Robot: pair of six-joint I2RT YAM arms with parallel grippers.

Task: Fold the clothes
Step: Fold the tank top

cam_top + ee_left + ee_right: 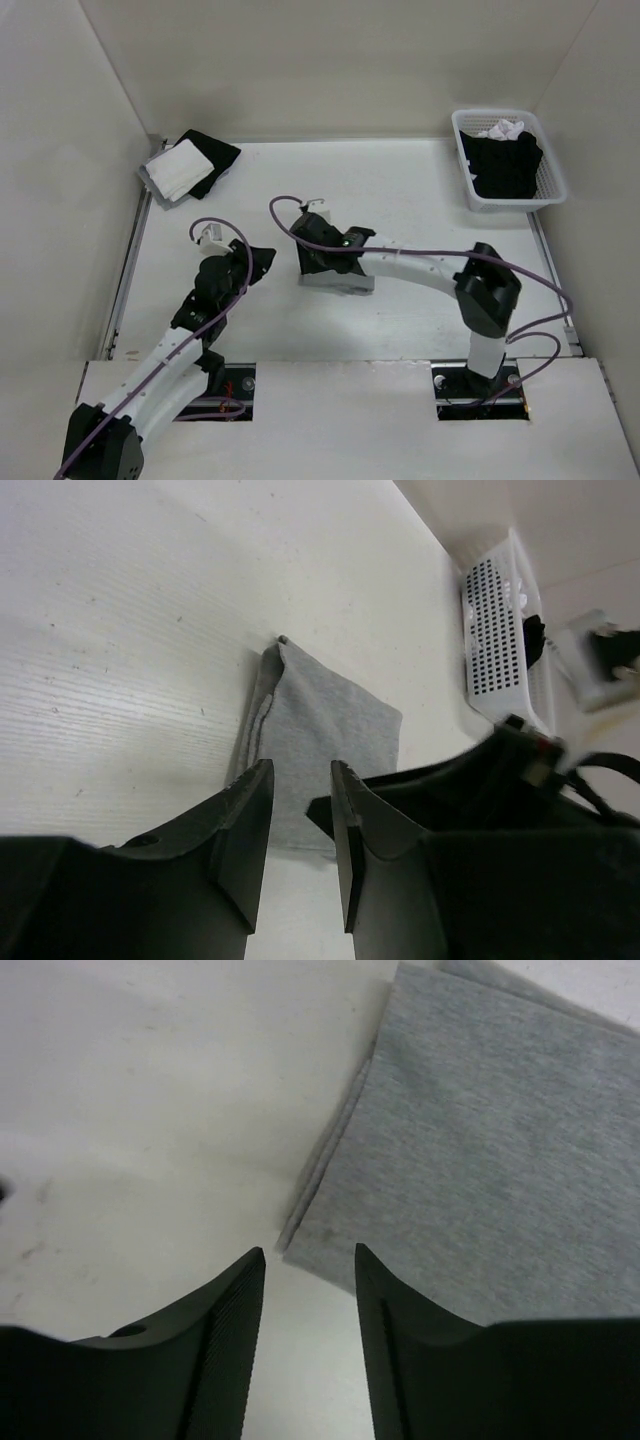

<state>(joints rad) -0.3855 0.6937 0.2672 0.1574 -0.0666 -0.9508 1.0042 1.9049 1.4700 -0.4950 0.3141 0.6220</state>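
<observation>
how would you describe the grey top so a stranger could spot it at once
On the white table, look to the middle, right by the right hand. The grey top lies there flat, folded into a small neat rectangle. It is not the only grey cloth: the pile in the far left corner has grey in it too, and the heap in the basket is black and white.

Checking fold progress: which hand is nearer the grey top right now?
Right. The right hand hangs open directly over a corner of the folded grey top, gripping nothing. The left hand is open too, off to the top's left side and not touching it.
</observation>
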